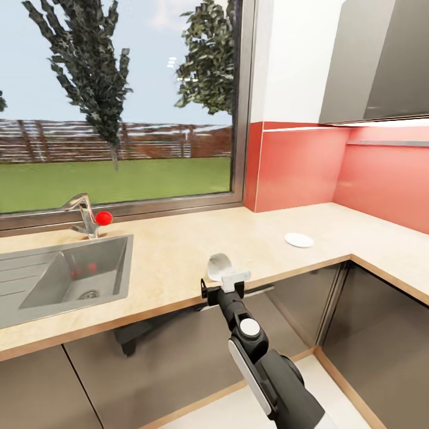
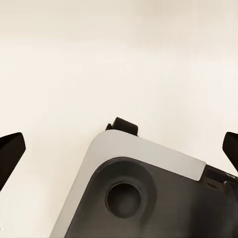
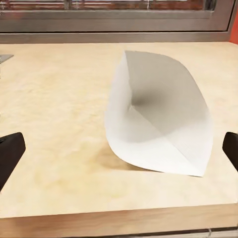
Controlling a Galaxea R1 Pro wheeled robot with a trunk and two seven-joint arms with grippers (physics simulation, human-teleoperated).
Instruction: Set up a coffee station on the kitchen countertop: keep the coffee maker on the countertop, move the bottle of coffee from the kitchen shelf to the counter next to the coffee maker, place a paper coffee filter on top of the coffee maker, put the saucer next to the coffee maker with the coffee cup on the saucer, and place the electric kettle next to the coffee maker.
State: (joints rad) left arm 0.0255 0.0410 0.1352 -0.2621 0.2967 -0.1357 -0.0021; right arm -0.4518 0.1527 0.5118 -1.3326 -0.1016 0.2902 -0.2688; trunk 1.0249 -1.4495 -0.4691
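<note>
The paper coffee filter (image 1: 218, 264), a white cone, lies on its side on the kitchen countertop (image 1: 173, 250) near the front edge. In the right wrist view the paper coffee filter (image 3: 158, 119) rests on the wood with its mouth turned toward the camera. My right gripper (image 1: 224, 283) hovers at the counter's front edge just short of it, and this right gripper (image 3: 120, 151) is open, its fingertips (image 3: 10, 154) wide apart with nothing held. The saucer (image 1: 299, 239) sits flat further right. My left gripper (image 2: 120, 151) is open and faces part of my own body.
A steel sink (image 1: 65, 277) with a faucet (image 1: 83, 214) and a red knob is set in the counter at left, under a large window. A red backsplash (image 1: 298, 167) and the thin kitchen shelf (image 1: 393, 143) are at right, where the counter turns a corner. Grey cabinet fronts (image 1: 179, 351) stand below.
</note>
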